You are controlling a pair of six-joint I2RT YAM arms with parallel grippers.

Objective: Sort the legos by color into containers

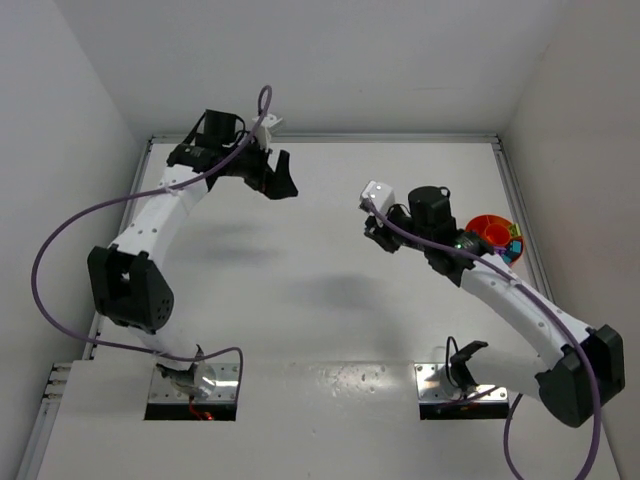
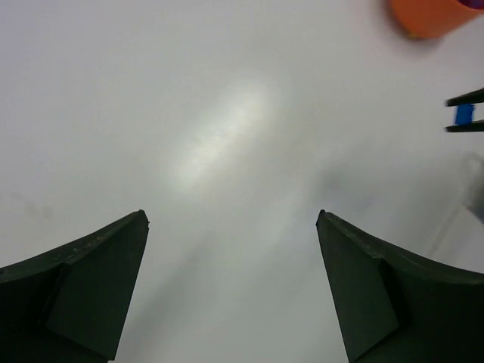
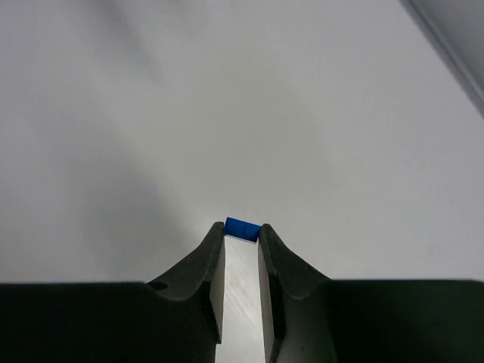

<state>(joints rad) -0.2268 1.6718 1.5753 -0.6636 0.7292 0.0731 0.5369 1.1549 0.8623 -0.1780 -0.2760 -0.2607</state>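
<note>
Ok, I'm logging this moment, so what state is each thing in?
Left gripper: open, empty.
Right gripper: shut on the blue lego.
Blue lego: pinched between the right fingertips.
Tub: upright, with legos of several colours inside.

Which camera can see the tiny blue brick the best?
The right wrist camera: the blue brick sits close up, pinched by the right hand. The left wrist camera shows only a small blue speck at its right edge. The top camera doesn't show it.
</note>
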